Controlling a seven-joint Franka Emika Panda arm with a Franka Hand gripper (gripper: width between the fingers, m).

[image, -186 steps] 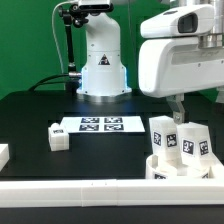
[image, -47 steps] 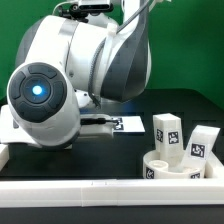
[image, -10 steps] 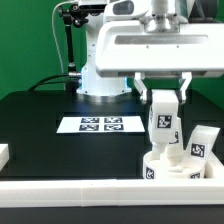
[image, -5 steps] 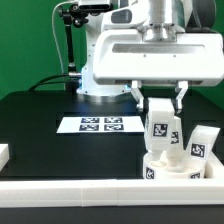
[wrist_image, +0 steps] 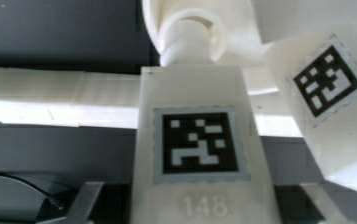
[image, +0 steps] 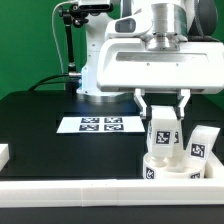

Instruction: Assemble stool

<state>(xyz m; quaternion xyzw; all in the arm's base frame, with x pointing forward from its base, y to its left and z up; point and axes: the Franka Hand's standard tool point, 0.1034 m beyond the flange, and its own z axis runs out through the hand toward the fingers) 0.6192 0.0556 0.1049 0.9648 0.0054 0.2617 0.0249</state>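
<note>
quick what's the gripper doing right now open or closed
Gripper: closed on a stool leg, held above the seat.

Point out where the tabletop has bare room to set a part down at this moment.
Free: the black table left of the marker board in the exterior view, and the strip between that board and the front rail. Crowded: the right front corner, where the gripper holds a leg over the seat, another leg beside.

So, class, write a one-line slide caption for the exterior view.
Gripper holds a tagged stool leg upright over the round seat.
</note>
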